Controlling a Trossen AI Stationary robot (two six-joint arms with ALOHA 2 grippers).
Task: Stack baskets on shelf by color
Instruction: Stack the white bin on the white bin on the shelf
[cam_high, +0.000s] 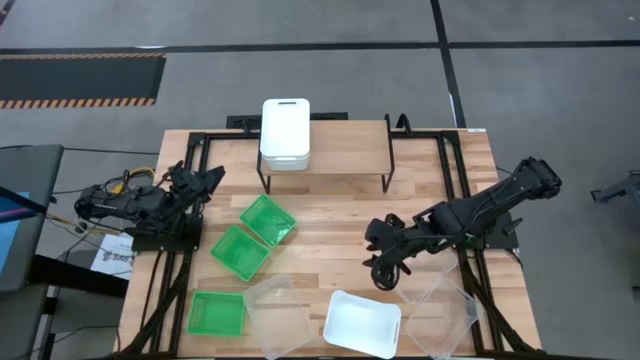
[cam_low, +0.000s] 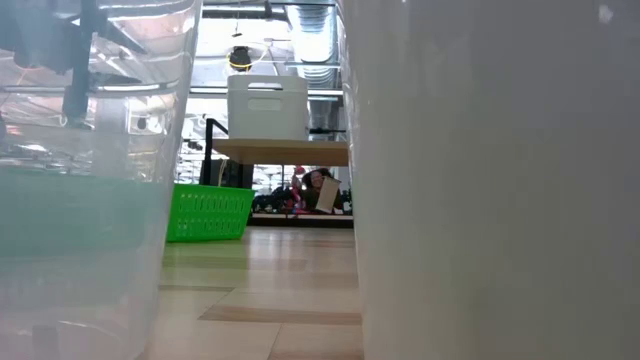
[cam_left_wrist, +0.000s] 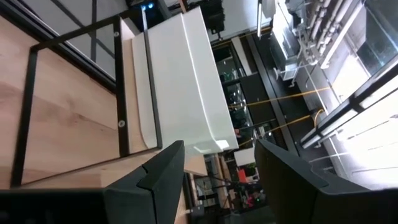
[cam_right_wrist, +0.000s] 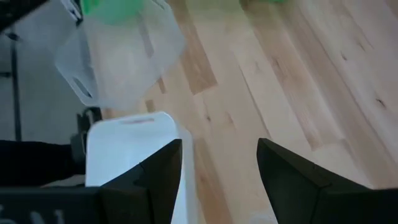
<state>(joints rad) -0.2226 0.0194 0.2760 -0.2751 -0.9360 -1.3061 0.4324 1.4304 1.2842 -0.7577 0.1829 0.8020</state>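
Note:
White baskets stand stacked on the left end of the shelf, also in the low view and the left wrist view. One more white basket rests on the table's near edge, between two clear baskets. Three green baskets lie left of centre. My right gripper hovers open just beyond the near white basket. My left gripper is open at the table's left, pointing toward the shelf.
A black metal frame runs along the table's left and right sides. Bare wood lies between the green baskets and my right gripper, and under the shelf. Papers sit off the table's left edge. The near baskets fill the low view's foreground.

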